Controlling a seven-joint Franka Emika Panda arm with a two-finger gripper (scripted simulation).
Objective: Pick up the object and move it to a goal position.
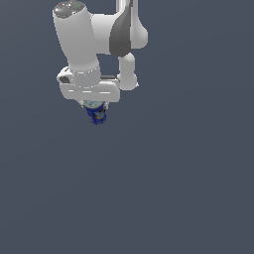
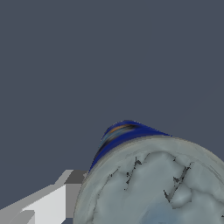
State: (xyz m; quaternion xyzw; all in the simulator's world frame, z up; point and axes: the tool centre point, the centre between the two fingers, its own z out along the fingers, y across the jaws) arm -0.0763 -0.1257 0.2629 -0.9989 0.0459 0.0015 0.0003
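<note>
Can (image 2: 153, 183): fills the wrist view at close range, pale silvery top facing the camera, dark-blue wall with an orange streak curving away behind it. That closeness puts it directly under the palm, tucked up between the fingers. One white finger (image 2: 57, 201) shows beside the can's rim, apparently pressed against its side; contact line itself hidden.

Exterior view: can (image 1: 96, 113) hangs just below the pincer (image 1: 95, 106), only its lower blue body with orange/white marks poking out. It sits slightly tilted, not plumb. No shadow or support visible beneath it, so judged carried off the counter (image 1: 173, 198), though height cannot be told against the flat grey.

Pincer: clenched on the can, jaws set wide, about the can's width; fingertips mostly hidden by the white hand body. Grip is high on the can, near its top, which would explain the tilt.

Farther off: arm links rise above the hand. No goal marker seen in either view, so remaining travel cannot be judged.
</note>
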